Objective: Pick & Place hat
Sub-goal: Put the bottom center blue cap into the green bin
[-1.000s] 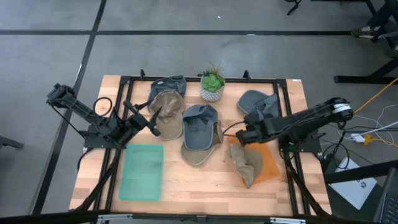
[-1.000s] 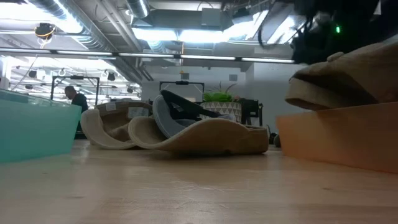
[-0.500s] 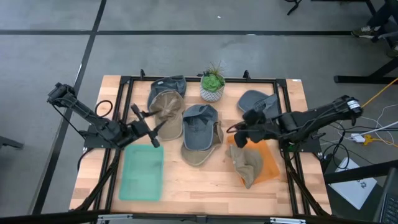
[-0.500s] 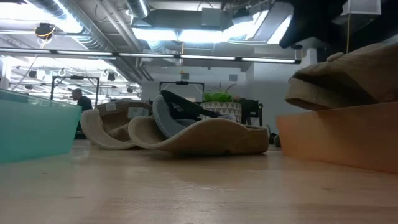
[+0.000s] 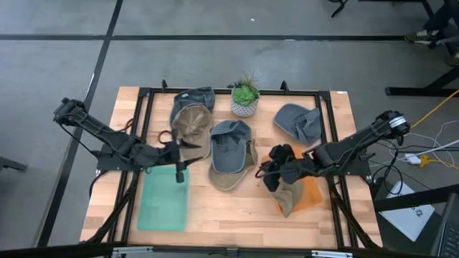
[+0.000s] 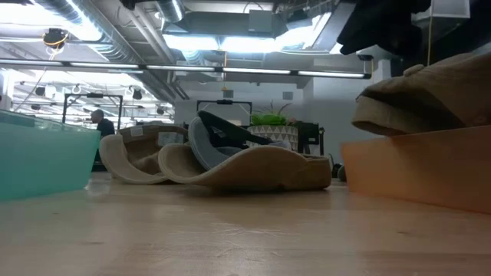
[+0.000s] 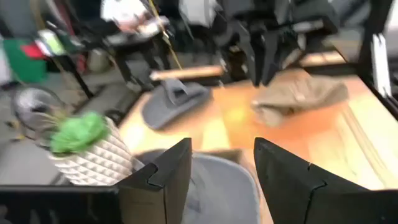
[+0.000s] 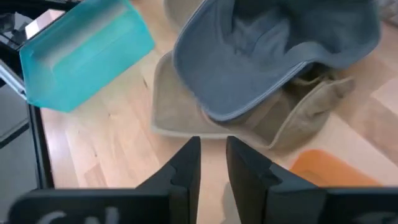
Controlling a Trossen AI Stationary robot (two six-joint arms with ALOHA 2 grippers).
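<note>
wooden table [image 5: 237, 208] holds a floppy khaki hat [image 5: 287, 192] draped on a flat orange tray [image 5: 311, 193]. at nine o'clock of it the right gripper [image 5: 268, 172] hovers, jaws narrowly apart, empty. left gripper [image 5: 179, 159], jaws apart, hangs over the left khaki cap's brim.

Both arms are dark, slender, jointed links with black cabling along them. The left tool [image 5: 178, 155] and right tool [image 5: 271, 169] carry blocky black fingers [image 7: 283, 180].
</note>
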